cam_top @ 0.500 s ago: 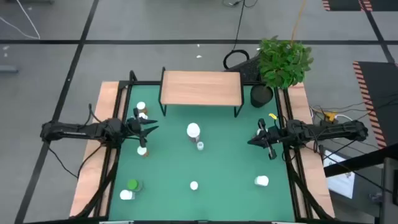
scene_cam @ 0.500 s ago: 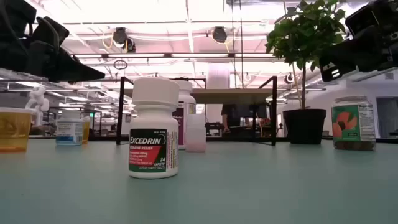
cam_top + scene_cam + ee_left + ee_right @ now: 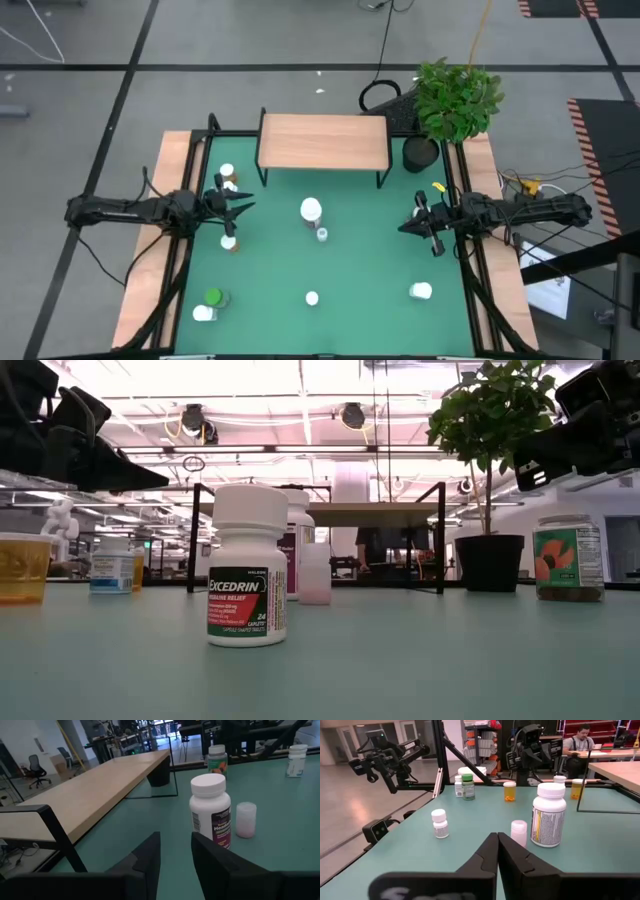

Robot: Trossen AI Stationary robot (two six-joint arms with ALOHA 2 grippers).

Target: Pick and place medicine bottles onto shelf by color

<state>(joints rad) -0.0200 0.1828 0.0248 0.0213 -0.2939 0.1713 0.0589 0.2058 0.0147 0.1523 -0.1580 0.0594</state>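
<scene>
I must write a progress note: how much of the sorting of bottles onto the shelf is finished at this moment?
Nothing looks done: the shelf is bare and the medicine bottles stand on the green table. Nothing is in hand: the left gripper is open and empty, the right gripper shut and empty. Every bottle remains.

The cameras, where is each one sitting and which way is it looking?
High view: above, facing straight down on the table; both arms show.
Low view: at tabletop height, facing the shelf; arms hang above.
Left wrist view: on the left arm, facing the big white bottle; left claw open.
Right wrist view: on the right arm, facing the same bottle; right claw shut.
Both wrist views share that bottle and the small pink bottle.
</scene>
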